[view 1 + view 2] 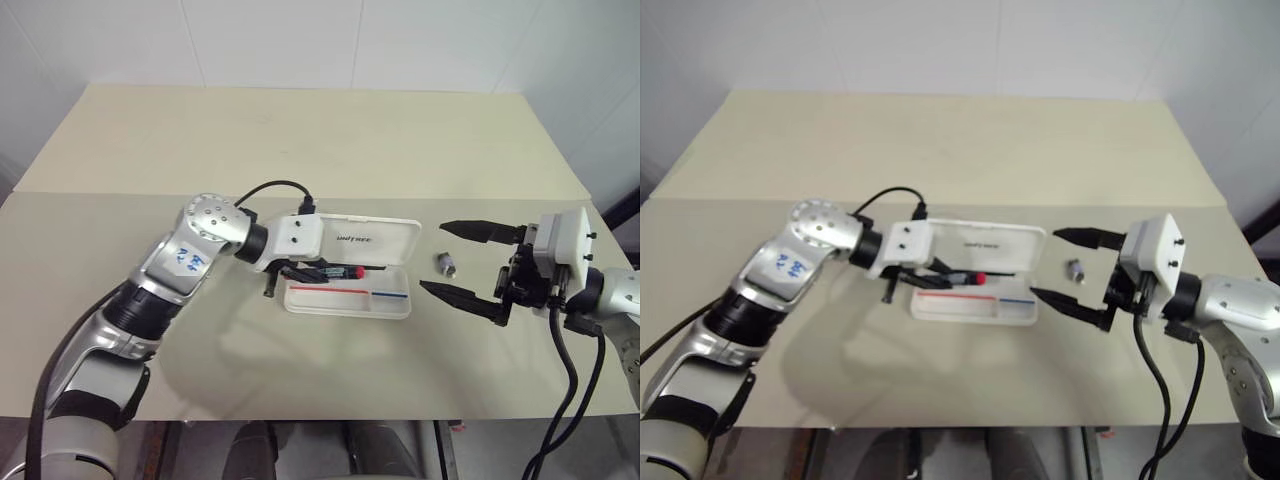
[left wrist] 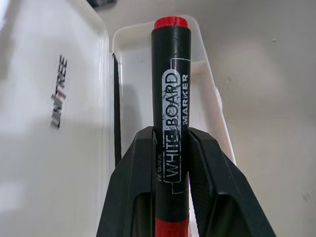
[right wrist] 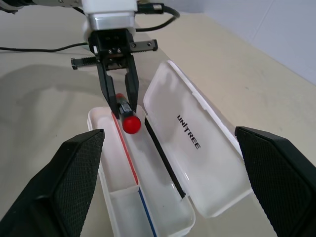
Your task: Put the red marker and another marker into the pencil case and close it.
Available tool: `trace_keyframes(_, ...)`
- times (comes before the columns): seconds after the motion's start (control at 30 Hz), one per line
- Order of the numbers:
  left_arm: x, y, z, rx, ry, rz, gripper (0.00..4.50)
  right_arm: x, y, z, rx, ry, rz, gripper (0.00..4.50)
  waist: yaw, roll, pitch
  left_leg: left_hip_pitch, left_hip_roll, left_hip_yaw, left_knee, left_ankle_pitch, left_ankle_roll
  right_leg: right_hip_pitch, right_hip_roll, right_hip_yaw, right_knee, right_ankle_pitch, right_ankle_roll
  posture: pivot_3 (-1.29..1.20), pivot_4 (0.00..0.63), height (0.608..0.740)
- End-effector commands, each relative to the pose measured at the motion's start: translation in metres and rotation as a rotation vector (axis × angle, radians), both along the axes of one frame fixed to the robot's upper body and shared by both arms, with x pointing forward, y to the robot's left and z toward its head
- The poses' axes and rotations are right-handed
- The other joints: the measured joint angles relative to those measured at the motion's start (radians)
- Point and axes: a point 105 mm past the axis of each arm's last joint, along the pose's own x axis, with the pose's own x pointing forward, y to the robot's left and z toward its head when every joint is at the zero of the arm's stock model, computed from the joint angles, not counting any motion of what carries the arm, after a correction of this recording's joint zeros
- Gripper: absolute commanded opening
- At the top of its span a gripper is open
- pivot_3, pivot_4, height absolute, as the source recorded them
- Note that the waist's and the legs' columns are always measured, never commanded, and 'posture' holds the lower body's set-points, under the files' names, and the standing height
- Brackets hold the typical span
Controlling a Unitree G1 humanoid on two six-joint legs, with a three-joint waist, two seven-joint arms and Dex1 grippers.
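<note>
The left gripper [image 3: 118,96] is pinching the red whiteboard marker [image 2: 170,113] by its black barrel, with the red end pointing along the open pencil case [image 1: 347,300]. The case lies near the middle of the table [image 1: 300,150], somewhat toward the near edge, its lid [image 1: 365,240] folded back toward the far edge. The marker hangs over the long compartment at the end away from the small divided section (whether it already touches the floor of the tray I cannot tell).

To set it down well, I would keep the barrel parallel to the case's long walls, lower it until it rests flat inside, and only then part the fingers. Dropping it from a height could let it bounce over the low rim or land across the rim, which would stop the lid closing later. The marker looks about half the case's length, so it should fit without touching the divider.

The right gripper [image 1: 1075,270] is spread wide and holds nothing, off the case's end toward the right edge, near a small grey cylindrical piece [image 1: 447,263] on the table. It should stay clear of the lid.
</note>
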Motion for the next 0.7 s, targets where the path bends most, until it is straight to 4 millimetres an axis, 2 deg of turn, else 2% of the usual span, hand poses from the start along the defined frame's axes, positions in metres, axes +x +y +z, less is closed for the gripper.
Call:
trace_keyframes(0.03,0.01,-0.013,0.008,-0.013,-0.07,0.008,0.54,-0.009,0.002,0.012,0.001,-0.055,-0.004,4.5,0.002,0.0,0.0,0.0,0.0,0.0,0.0,0.0,0.0,0.0,0.0,0.0,0.0,0.0,0.0,0.0,0.15,0.74)
trace_keyframes(0.2,0.018,-0.023,0.004,-0.023,-0.085,0.02,0.54,-0.012,0.005,0.013,0.012,-0.059,-0.013,4.5,-0.001,0.0,0.0,0.0,0.0,0.0,0.0,0.0,0.0,0.0,0.0,0.0,0.0,0.0,0.0,0.0,0.15,0.74)
trace_keyframes(0.37,0.02,-0.025,0.0,-0.01,-0.086,0.013,0.54,-0.013,0.007,0.014,0.021,-0.065,-0.017,4.5,0.0,0.0,0.0,0.0,0.0,0.0,0.0,0.0,0.0,0.0,0.0,0.0,0.0,0.0,0.0,0.0,0.15,0.74)
trace_keyframes(0.43,0.022,-0.025,-0.002,-0.003,-0.093,0.015,1.27,-0.013,0.008,0.015,0.027,-0.068,-0.019,4.5,0.001,0.0,0.0,0.0,0.0,0.0,0.0,0.0,0.0,0.0,0.0,0.0,0.0,0.0,0.0,0.0,0.15,0.74)
trace_keyframes(0.53,0.023,-0.029,0.002,-0.027,-0.102,0.006,2.12,-0.012,0.01,0.015,0.033,-0.069,-0.016,4.5,0.004,0.0,0.0,0.0,0.0,0.0,0.0,0.0,0.0,0.0,0.0,0.0,0.0,0.0,0.0,0.0,0.15,0.74)
trace_keyframes(0.7,0.013,-0.037,0.012,-0.081,-0.08,-0.04,3.78,-0.009,0.012,0.015,0.041,-0.07,-0.006,4.5,0.005,0.0,0.0,0.0,0.0,0.0,0.0,0.0,0.0,0.0,0.0,0.0,0.0,0.0,0.0,0.0,0.15,0.74)
